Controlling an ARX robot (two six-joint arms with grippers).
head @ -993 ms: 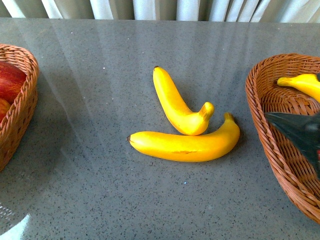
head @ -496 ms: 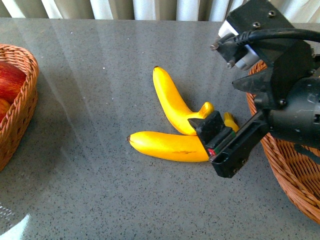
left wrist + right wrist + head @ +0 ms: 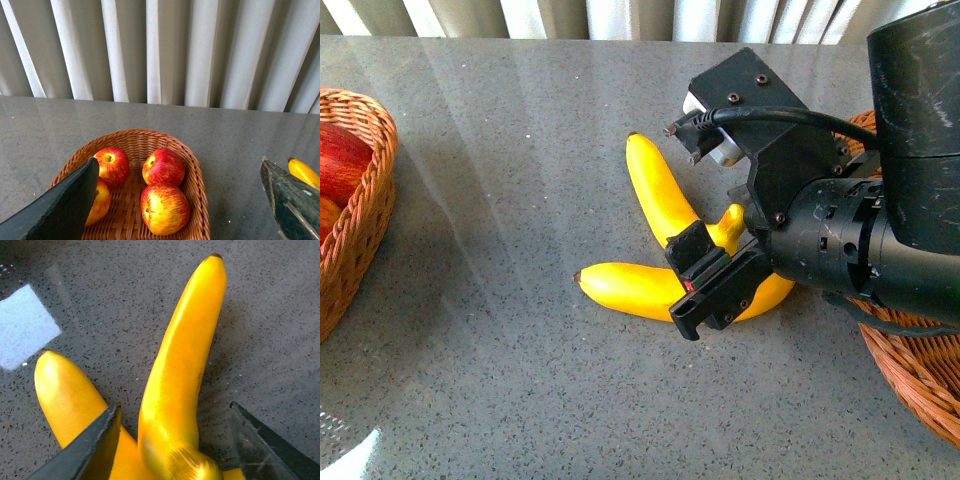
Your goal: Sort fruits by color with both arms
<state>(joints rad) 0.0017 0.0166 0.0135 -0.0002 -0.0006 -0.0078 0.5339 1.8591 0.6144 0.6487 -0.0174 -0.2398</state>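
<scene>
Because the two glossy yellow curved bananas touch just where the grasp is set up, the main hazard is a fouled closure. At the right arm, the black angular fingers are half open and closing. Between them lies the far banana, caught near its stub stem on the right, with its dark tip pointing far. One finger sits over the near banana, which lies crosswise on the grey speckled worktop.

Judgement: closing from here could trap both fruits, or that finger could land on the near banana and stop short. A hold so close to the stem is also off-centre, so the smooth skin may slip, or the long end may swing down on lifting. How high the fingers stand above the fruit cannot be told.

Just beside the arm on the right is a brown wicker basket. The left arm's fingers are spread and empty, above the left wicker basket of red, yellow-streaked apples.
</scene>
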